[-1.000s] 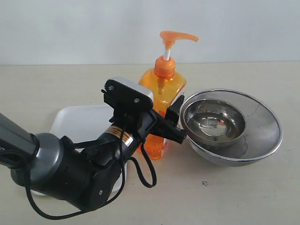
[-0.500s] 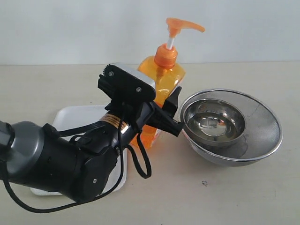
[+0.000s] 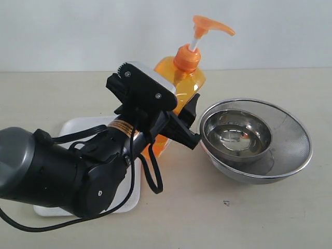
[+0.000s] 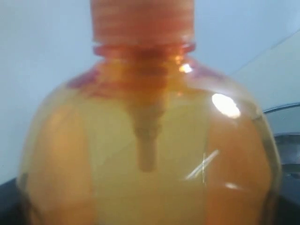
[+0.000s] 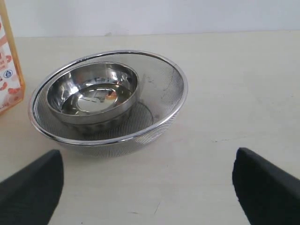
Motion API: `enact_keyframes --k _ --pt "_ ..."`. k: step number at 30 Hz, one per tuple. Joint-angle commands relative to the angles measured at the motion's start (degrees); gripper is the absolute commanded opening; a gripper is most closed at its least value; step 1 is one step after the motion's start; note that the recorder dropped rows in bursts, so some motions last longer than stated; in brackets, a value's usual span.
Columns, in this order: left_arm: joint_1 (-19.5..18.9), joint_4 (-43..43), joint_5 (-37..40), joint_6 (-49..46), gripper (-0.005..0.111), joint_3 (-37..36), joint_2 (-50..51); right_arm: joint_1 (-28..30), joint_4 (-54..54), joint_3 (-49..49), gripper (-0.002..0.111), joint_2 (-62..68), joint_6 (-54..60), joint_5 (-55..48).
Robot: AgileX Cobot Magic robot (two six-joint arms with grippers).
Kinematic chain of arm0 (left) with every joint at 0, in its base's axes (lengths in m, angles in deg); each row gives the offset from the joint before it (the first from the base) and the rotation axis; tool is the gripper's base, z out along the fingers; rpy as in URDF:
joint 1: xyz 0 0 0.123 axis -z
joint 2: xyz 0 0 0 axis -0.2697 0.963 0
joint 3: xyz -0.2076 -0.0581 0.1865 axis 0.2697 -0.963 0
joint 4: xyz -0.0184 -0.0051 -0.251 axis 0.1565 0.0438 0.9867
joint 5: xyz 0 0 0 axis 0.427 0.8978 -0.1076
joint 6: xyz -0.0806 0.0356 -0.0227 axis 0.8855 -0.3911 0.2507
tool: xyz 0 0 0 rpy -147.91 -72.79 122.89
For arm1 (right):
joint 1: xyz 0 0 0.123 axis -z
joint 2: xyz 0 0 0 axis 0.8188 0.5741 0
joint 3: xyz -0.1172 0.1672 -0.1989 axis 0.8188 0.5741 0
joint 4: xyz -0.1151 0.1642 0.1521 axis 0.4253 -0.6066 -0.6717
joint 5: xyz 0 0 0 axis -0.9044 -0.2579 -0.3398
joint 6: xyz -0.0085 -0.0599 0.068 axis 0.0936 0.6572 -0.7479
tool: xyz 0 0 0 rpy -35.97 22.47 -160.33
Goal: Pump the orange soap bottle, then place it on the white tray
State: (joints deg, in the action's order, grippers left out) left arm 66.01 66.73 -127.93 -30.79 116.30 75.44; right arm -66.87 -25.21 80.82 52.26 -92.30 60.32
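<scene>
Closest to me, the bulky dark left arm (image 3: pixel 57 176) lies low across the white tray (image 3: pixel 83 124) (it hides most of it). At the tray's right edge the left gripper (image 3: pixel 174 116) is clamped around the belly of the orange soap bottle (image 3: pixel 188 83), its jaws spread about as wide as the bottle's body. The bottle tilts, its top leaning away from the tray, with the pump head (image 3: pixel 212 25) up on its stem. Its base sits behind the gripper, so I cannot tell if it touches anything. Right of the tray, just past the bottle, the nested steel bowls (image 3: pixel 288 142) stand on the table (image 3: pixel 233 218). The right gripper (image 5: pixel 150 187) shows only in its own wrist view: fingertips wide apart, nothing between them, facing the bowls. Behind it all is a pale wall (image 3: pixel 78 36).
</scene>
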Motion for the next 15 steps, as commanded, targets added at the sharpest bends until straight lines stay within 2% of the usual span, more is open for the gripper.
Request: enact_keyframes --k 1,7,15 --pt "0.1 -0.3 -2.0 -1.9 0.005 0.4 -1.3 0.4 0.0 0.0 0.088 -0.2 0.1 0.4" --pt "0.1 0.0 -0.7 -1.9 0.005 0.4 -1.3 0.4 0.0 0.0 0.088 -0.2 0.1 0.4" --pt "0.2 6.5 0.1 -5.0 0.005 0.4 -1.3 0.4 0.0 0.0 0.088 -0.2 0.1 0.4"
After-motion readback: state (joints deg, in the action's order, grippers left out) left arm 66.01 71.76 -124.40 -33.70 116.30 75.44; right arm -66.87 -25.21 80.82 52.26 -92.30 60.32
